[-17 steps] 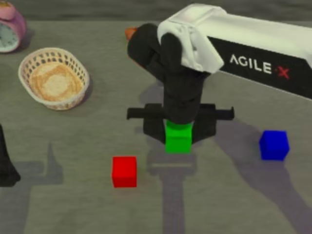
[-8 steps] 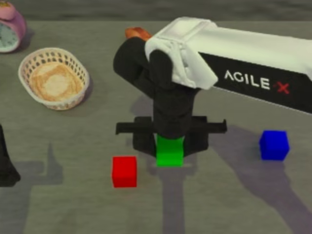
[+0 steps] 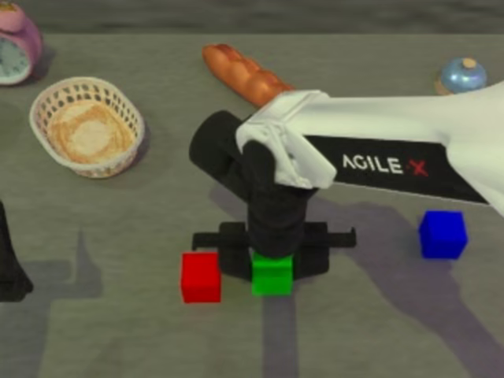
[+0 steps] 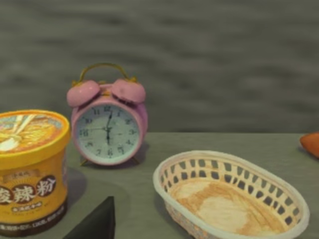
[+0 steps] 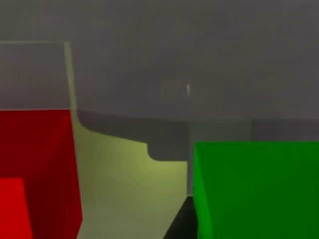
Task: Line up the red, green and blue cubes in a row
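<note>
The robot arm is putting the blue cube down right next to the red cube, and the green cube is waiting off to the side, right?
Not quite: colours swapped. In the top view, the right end effector holds the green cube beside the red cube; the blue cube waits off at the right.

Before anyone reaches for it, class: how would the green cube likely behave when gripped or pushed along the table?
The green cube, under the right gripper, has flat faces, so it should probably slide, not roll. Its squat equal sides suggest it is unlikely to tip. It looks rigid and matte, so fingers likely hold it without slipping.
</note>
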